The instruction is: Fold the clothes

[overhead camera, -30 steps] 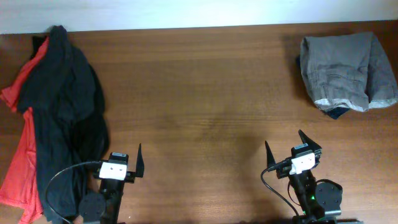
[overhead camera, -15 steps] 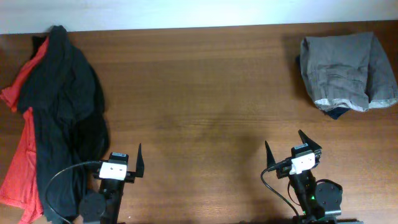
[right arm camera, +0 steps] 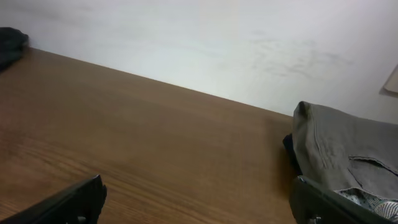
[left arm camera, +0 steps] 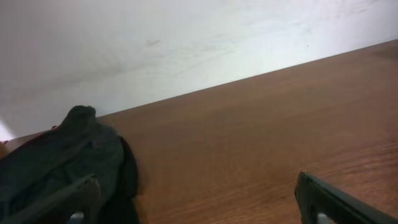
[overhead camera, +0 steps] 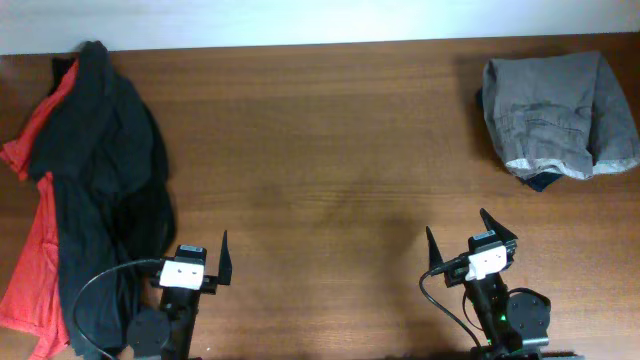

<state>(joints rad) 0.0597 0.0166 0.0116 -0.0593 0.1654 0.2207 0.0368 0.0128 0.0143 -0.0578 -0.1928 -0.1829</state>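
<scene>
Taupe shorts (overhead camera: 558,115) folded, boxy; black garment (overhead camera: 105,170) crumpled over red garment (overhead camera: 30,280); left hand (overhead camera: 194,256), right hand (overhead camera: 456,224) spread, empty.

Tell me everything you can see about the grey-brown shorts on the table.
The grey-brown shorts lie folded into a compact, slightly rumpled bundle at the far right corner of the table. The fabric looks like creased cotton, with seams and a pocket line showing and pale inner hems turned out along the near edge. They rest on a dark navy garment that peeks out under the near and left edges. Nothing else touches them.
</scene>
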